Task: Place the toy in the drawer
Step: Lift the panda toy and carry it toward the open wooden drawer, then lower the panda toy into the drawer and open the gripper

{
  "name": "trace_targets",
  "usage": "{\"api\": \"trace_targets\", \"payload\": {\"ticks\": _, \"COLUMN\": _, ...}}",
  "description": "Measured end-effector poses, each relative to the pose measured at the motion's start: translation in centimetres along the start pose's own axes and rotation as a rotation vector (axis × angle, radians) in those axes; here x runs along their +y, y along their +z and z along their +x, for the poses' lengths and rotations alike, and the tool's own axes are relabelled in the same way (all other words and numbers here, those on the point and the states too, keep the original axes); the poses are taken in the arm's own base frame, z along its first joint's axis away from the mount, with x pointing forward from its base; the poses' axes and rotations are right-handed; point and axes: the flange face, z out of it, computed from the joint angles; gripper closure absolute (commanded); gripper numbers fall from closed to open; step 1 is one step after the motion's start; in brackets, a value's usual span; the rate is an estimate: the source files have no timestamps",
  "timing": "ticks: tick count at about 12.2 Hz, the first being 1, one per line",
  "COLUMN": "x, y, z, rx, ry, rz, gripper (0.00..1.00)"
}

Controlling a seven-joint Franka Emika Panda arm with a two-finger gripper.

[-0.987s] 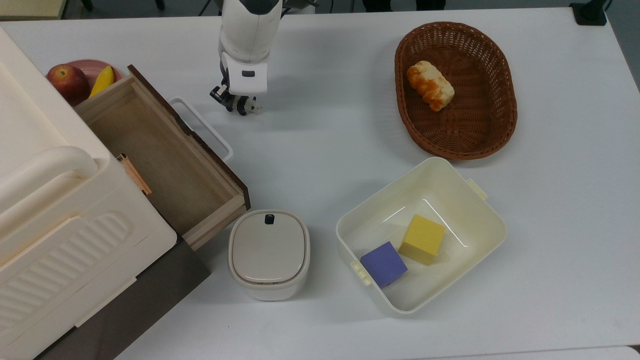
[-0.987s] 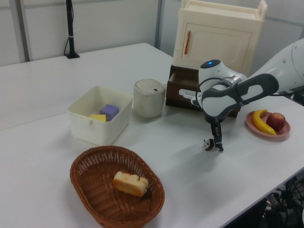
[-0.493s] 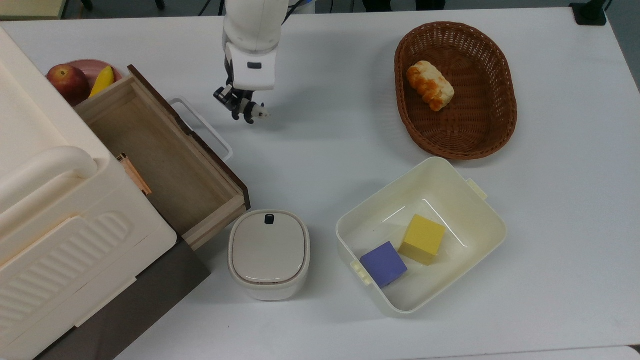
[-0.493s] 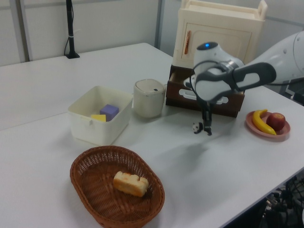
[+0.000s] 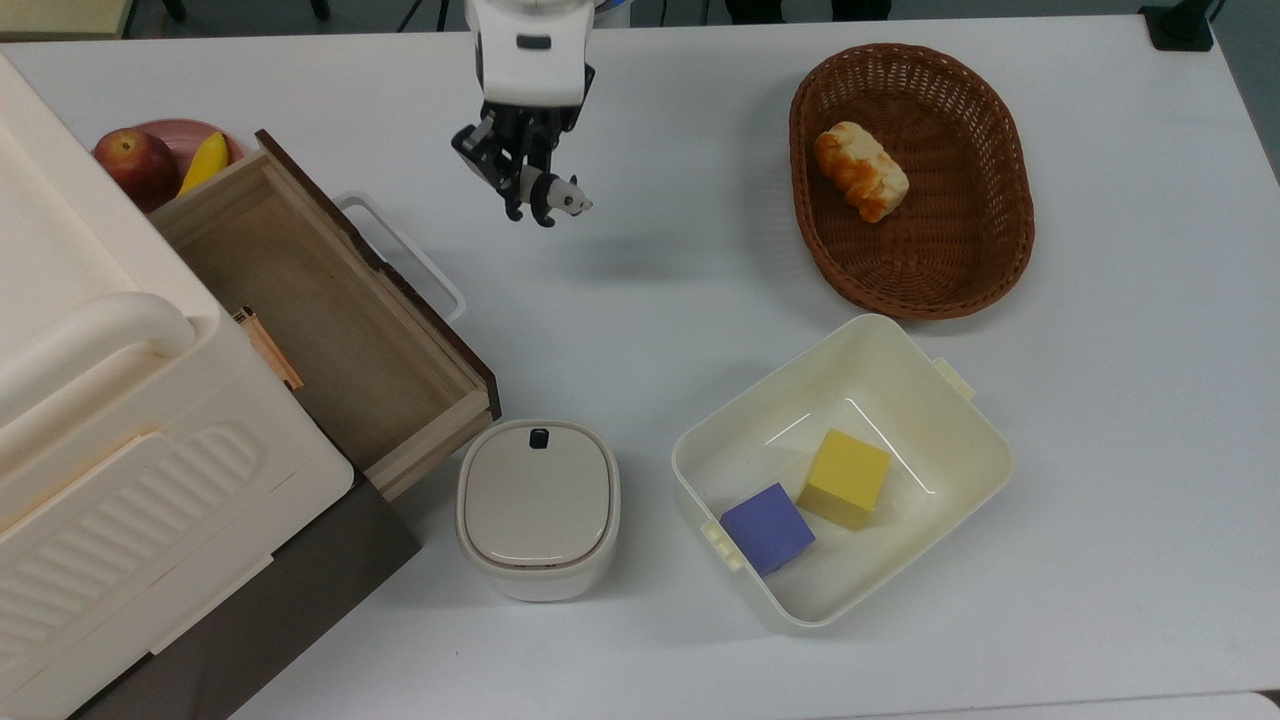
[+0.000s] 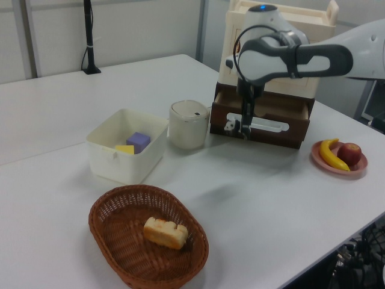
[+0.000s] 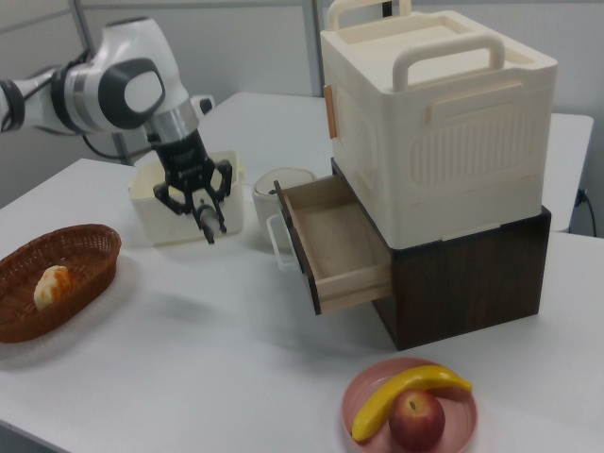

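Black-and-white panda toy [image 5: 561, 196] hung pinched between the fingers of the Panda arm's gripper [image 5: 530, 200], lifted well clear of the tabletop so it could pass over the drawer's dark front panel. The light-wood drawer [image 5: 330, 320] stood pulled open, empty, to the top view's left of the gripper, ready to receive it.

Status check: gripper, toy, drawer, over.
Gripper shut on the toy, held above the table. Drawer open, nothing in it. Nothing between toy and drawer.
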Motion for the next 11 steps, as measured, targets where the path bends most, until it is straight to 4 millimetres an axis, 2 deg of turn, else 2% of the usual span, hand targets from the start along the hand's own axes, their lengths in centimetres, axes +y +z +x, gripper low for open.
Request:
{"api": "trace_targets", "payload": {"ticks": 1, "x": 0.7, "y": -1.2, "z": -0.1, "rx": 0.025, "ry": 0.018, "rz": -0.01, "gripper": 1.0}}
{"api": "trace_targets", "payload": {"ticks": 3, "x": 2.2, "y": -2.3, "z": -1.1, "rx": 0.046, "ry": 0.058, "rz": -0.022, "gripper": 1.0}}
{"api": "trace_targets", "payload": {"ticks": 5, "x": 5.1, "y": -3.7, "z": -3.6, "rx": 0.087, "ry": 0.138, "rz": -0.028, "gripper": 1.0}}
{"api": "trace_targets", "payload": {"ticks": 8, "x": 10.8, "y": -3.3, "z": -8.5, "rx": 0.099, "ry": 0.264, "rz": -0.041, "gripper": 1.0}}
{"api": "trace_targets", "payload": {"ticks": 11, "x": 14.7, "y": -1.7, "z": -11.6, "rx": 0.084, "ry": 0.34, "rz": -0.048, "gripper": 1.0}}
